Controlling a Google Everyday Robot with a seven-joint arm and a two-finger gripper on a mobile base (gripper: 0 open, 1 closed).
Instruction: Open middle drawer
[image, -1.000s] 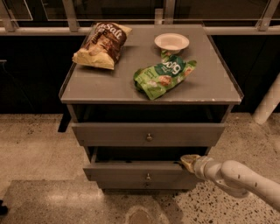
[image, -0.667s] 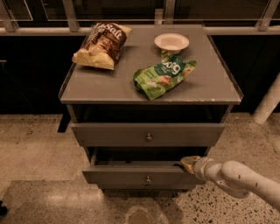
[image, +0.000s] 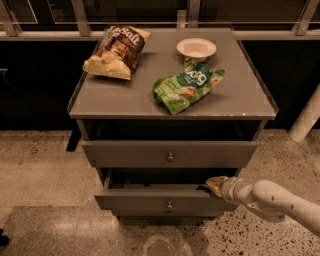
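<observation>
Gripper (image: 215, 184): at about 4 o'clock in the view, low on the cabinet's right side, its tan tip at the right end of the middle drawer's top edge.
Grip state: shut; cannot tell whether it is clamped on the edge.
Arm (image: 272, 199): white and rounded, entering from 4 o'clock and reaching toward 9 o'clock to the drawer.
Middle drawer (image: 135, 200): at 6 o'clock, partly out of the cabinet, a dark gap showing above its grey front.
Middle knob (image: 169, 205): small, brass, centred on that front, at 8 o'clock of the gripper and apart from it.
Upper drawer (image: 130, 154): directly at 12 o'clock of the middle one, taller front, also standing forward, with a dark opening above it.
Cabinet top (image: 125, 97): grey slab carrying three things.
Brown chip bag (image: 116, 52): at 11 o'clock on the top, lying flat.
White bowl (image: 196, 48): at 12 to 1 o'clock on the top, upright.
Green bag (image: 186, 86): mid-top, just at 6 o'clock of the bowl.
Floor (image: 40, 165): speckled stone.
</observation>
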